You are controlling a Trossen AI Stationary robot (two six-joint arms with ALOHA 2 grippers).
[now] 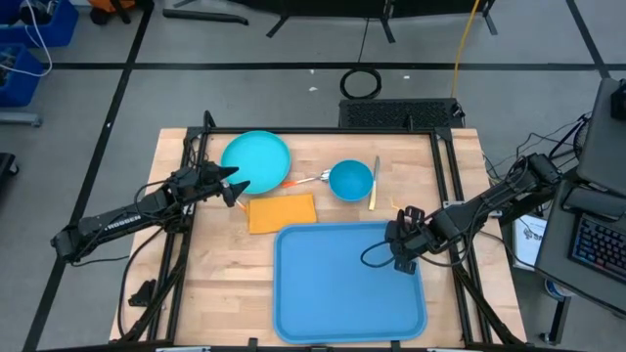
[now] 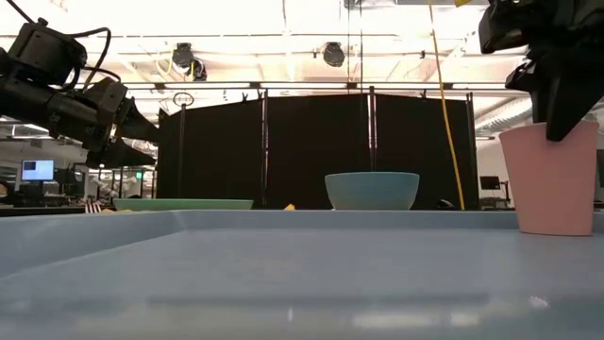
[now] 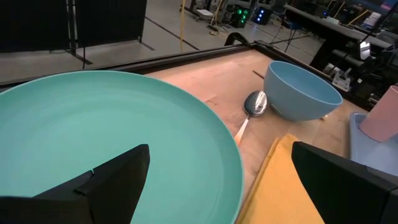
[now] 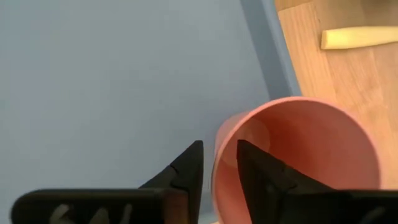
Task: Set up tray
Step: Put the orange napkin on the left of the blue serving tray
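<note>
The right gripper [image 4: 219,163], fingers slightly apart astride the pink plastic cup's [image 2: 550,179] rim, seems to be releasing it upright on the large blue plastic tray [image 1: 333,293]. Next: lift clear. The left gripper [image 1: 231,186] hovers spread over the round turquoise plate [image 3: 93,130].

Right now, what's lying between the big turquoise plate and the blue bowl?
A spoon lies on the bare wood between the plate and the bowl. The left wrist view shows it best; the high view shows it too.

You see a turquoise plate [image 1: 256,159] at the far left of the wooden table [image 1: 220,279]. Beside it lies an orange napkin [image 1: 282,212]. A spoon [image 1: 309,179] touches the blue bowl [image 1: 350,180], and a yellow-handled knife [image 1: 374,185] lies just right of the bowl.
</note>
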